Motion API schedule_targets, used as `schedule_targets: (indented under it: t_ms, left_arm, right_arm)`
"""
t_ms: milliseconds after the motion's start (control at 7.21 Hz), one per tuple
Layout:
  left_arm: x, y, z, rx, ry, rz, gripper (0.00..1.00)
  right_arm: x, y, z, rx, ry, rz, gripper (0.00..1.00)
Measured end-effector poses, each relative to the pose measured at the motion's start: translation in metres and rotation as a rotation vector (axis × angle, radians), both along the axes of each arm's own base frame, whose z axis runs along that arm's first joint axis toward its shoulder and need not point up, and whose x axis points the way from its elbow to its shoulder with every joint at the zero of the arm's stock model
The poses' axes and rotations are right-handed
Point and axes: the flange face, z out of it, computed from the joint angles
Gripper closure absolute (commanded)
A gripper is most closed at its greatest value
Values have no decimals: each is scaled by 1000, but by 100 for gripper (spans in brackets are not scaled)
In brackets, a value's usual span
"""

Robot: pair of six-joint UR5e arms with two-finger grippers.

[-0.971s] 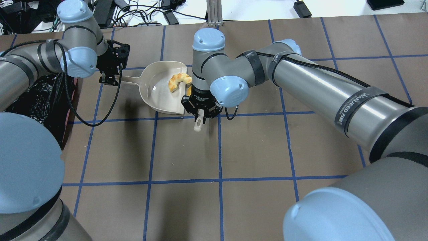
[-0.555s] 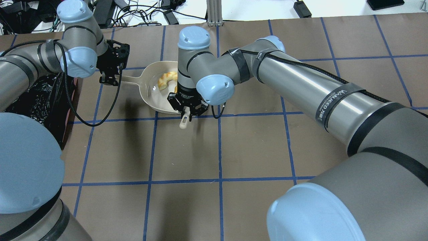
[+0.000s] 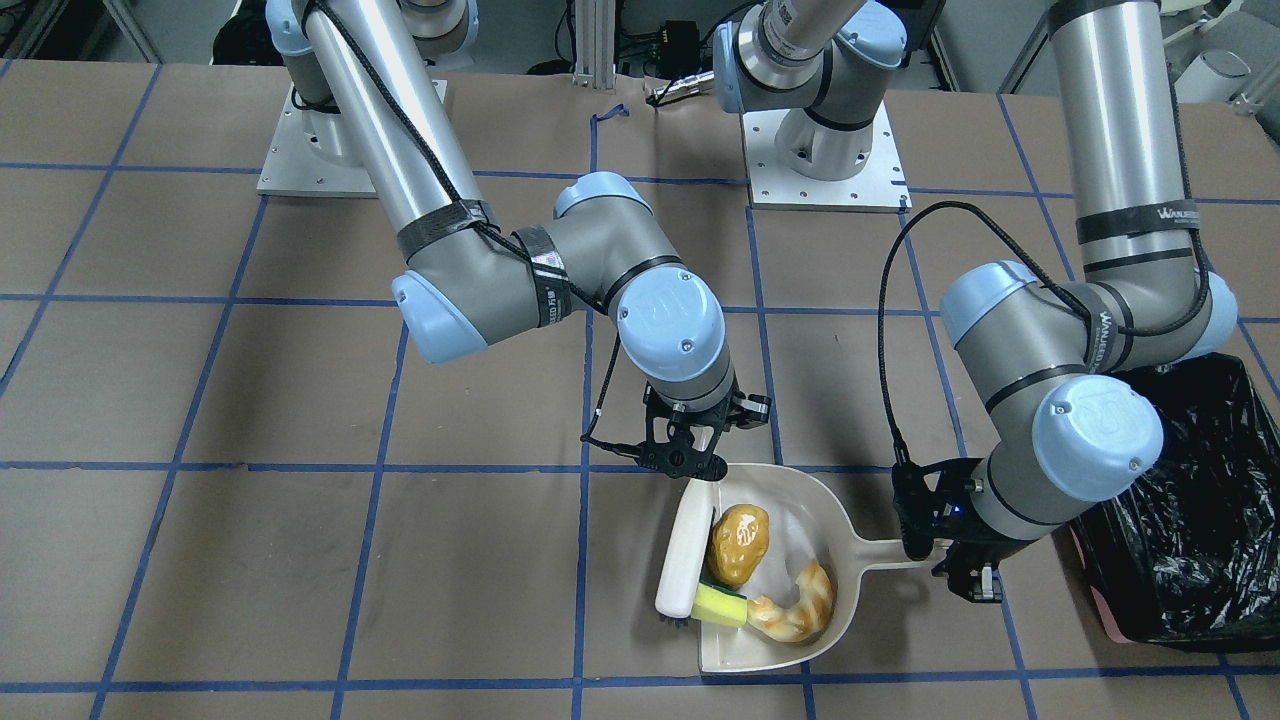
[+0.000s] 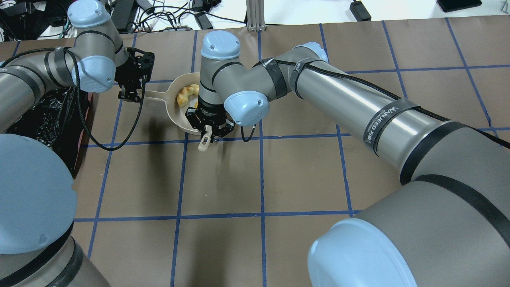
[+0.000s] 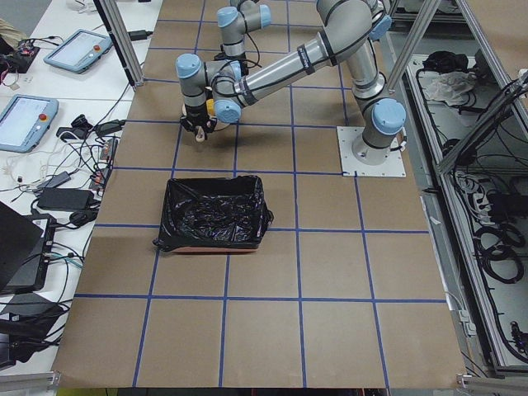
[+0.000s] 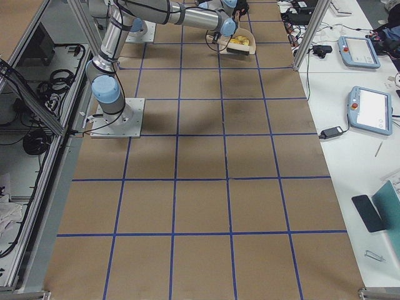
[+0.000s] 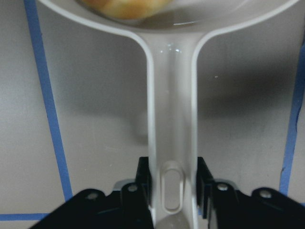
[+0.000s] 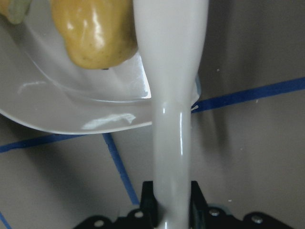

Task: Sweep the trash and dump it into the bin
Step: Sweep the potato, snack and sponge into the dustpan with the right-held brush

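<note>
A beige dustpan (image 3: 800,510) lies on the table. In it are the golden-brown potato (image 3: 739,543), the yellow sponge (image 3: 720,603) and the tan croissant (image 3: 795,610). My left gripper (image 3: 935,545) is shut on the dustpan's handle (image 7: 171,143). My right gripper (image 3: 690,460) is shut on the handle of a white brush (image 3: 685,560), whose head stands at the pan's open mouth against the potato and sponge. The bin (image 3: 1180,540), lined with a black bag, stands just beyond my left arm. In the overhead view my right arm hides the potato and sponge.
The table is brown paper with a blue tape grid (image 3: 380,466). The arms' base plates (image 3: 820,160) sit at the robot's side. Cables and tablets (image 4: 167,16) lie past the far table edge. The bin's pink base edge (image 3: 1085,575) is near the dustpan handle.
My right arm has swept the brush to the overhead view's left, into the dustpan's mouth, pushing the croissant deeper into the pan. My left arm and the dustpan have not moved.
</note>
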Motion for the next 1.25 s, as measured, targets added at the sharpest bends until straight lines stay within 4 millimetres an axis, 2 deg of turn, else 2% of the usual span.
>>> schedule_targets:
  t_ms: [277, 555, 971, 1249]
  left_arm:
    - [0, 0, 1, -1, 0, -1, 87]
    - [0, 0, 1, -2, 0, -1, 87]
    - [0, 0, 1, -2, 0, -1, 87]
    - [0, 0, 1, -2, 0, -1, 87]
  right_arm:
    - [15, 7, 2, 4, -47, -8, 100]
    - [22, 6, 13, -8, -67, -14, 100]
    - [24, 11, 46, -7, -107, -57, 100]
    - [24, 18, 76, 0, -149, -98, 100]
